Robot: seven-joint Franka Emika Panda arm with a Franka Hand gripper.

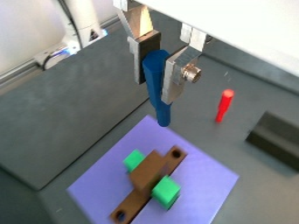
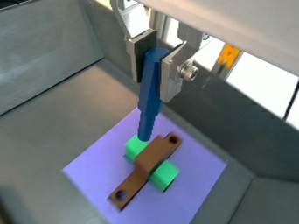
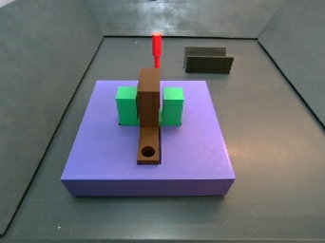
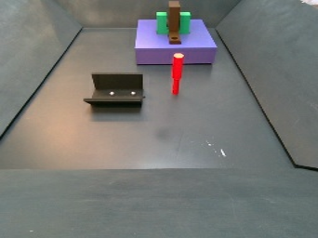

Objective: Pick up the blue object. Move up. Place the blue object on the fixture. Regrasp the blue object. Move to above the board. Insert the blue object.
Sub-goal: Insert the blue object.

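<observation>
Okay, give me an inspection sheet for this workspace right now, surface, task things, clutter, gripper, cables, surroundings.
Surface: dark grey floor, bare around the pieces.
Blue object: blue peg hanging upright between the fingers, above the board in both wrist views; absent from both side views.
Board: lavender slab carrying two green blocks and a brown bar with a round hole, unfilled.
Fixture: dark bracket on the floor, nothing on it.
Clutter: red peg standing upright on the floor, beside the fixture.
Gripper: gripper above the board, shut on the blue peg.
Cables: dark cable at the robot base.
Surroundings: grey walls enclose the floor.
</observation>
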